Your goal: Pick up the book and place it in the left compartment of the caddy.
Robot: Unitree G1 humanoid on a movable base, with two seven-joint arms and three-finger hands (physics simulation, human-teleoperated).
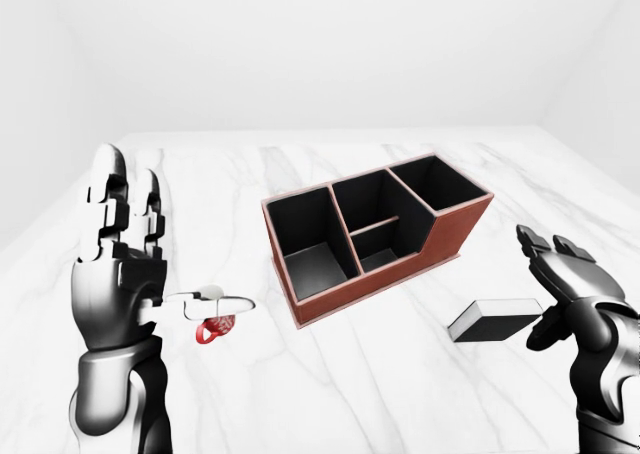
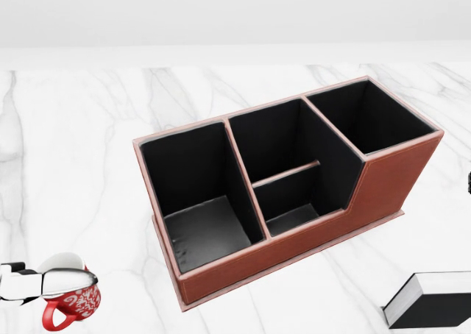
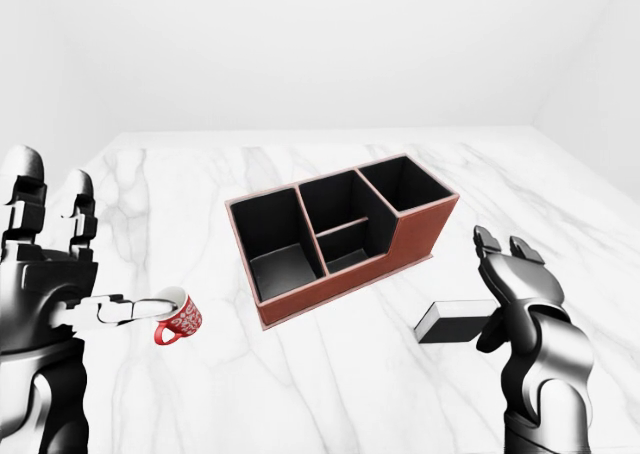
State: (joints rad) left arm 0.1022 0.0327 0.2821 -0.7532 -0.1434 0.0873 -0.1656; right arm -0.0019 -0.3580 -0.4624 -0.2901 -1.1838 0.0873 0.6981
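Metallic left hand (image 1: 120, 254): raised upright at the left of the left-eye view, two fingers extended upward and the thumb stretched sideways to the right; released, nothing is held.
Left thumb: its tip is seen above or against the rim of the red mug; whether contact is made cannot be told.
Dark right hand (image 3: 520, 294): held at the right of the right-eye view, fingers spread and pointing away; unclenched, nothing is grasped.
Right hand and book: the hand is seen just to the right of the book; whether the thumb touches it cannot be told.
Black hard-cover book with white page edges (image 2: 430, 299): standing on its edge on the table, at the near right of the caddy and apart from it, outside every compartment.
Red mug with white pattern (image 3: 178, 319): standing upright on the table, to the near left of the caddy, handle turned to the near side.
Reddish-brown leather caddy with black lining (image 2: 383, 183): set at an angle in the middle of the table; three sections are shown, the middle one split by a low divider.
Left compartment (image 2: 199, 201): nothing is seen inside.
White marble table (image 1: 330, 374): grey-veined, carrying all the objects.
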